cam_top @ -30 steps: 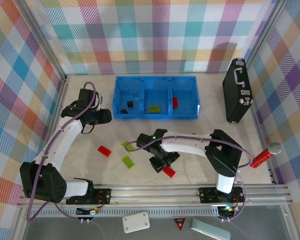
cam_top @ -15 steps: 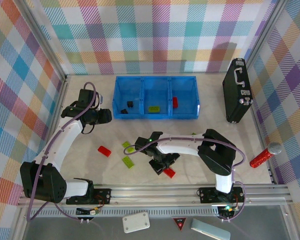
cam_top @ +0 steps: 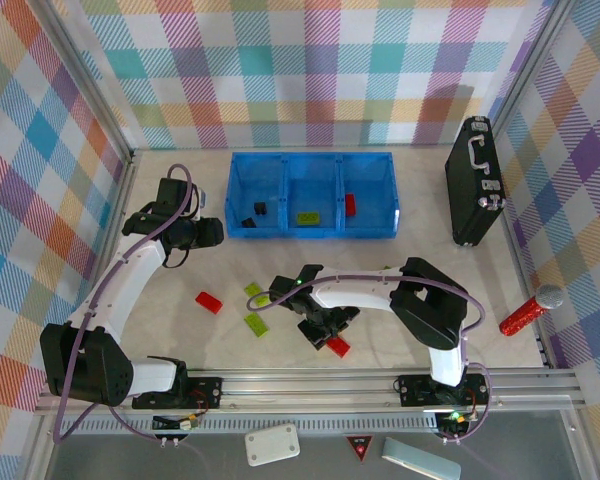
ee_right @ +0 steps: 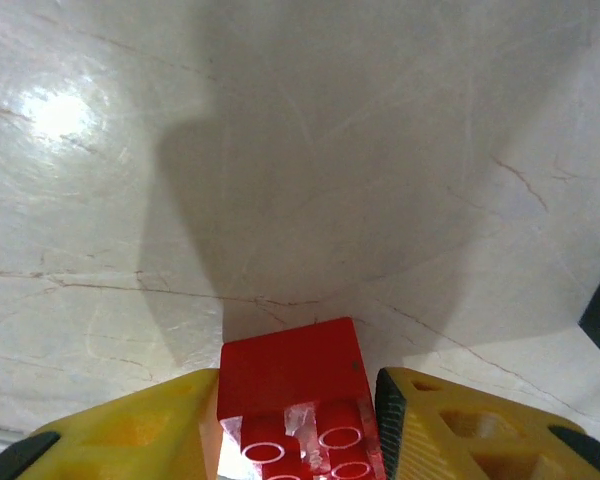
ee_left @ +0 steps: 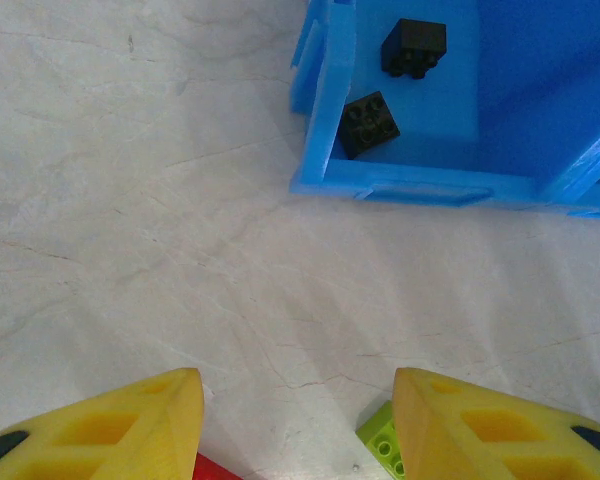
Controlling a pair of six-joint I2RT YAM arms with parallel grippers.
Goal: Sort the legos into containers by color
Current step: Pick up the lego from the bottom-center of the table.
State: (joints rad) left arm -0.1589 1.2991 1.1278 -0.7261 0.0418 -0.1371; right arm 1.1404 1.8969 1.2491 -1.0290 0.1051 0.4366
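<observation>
Plaid walls are seen on three sides of a pale, marbled worktop, and at its far side a long blue bin is set. Two black bricks are found in its left compartment, a lime brick in the middle one and a red brick in the right one. Out on the open worktop a loose red brick and two green bricks are left lying between the arms. Now the left claw: it is held near the bin's left end, released, with nothing between its yellow fingers. And the right claw is brought low near the front edge, where a near red brick is bracketed closely by both fingers while it lies flat on the worktop; whether it is actually clamped cannot be told. Off to the right, a black case and a red glittery stick are parked well apart from the bricks.
</observation>
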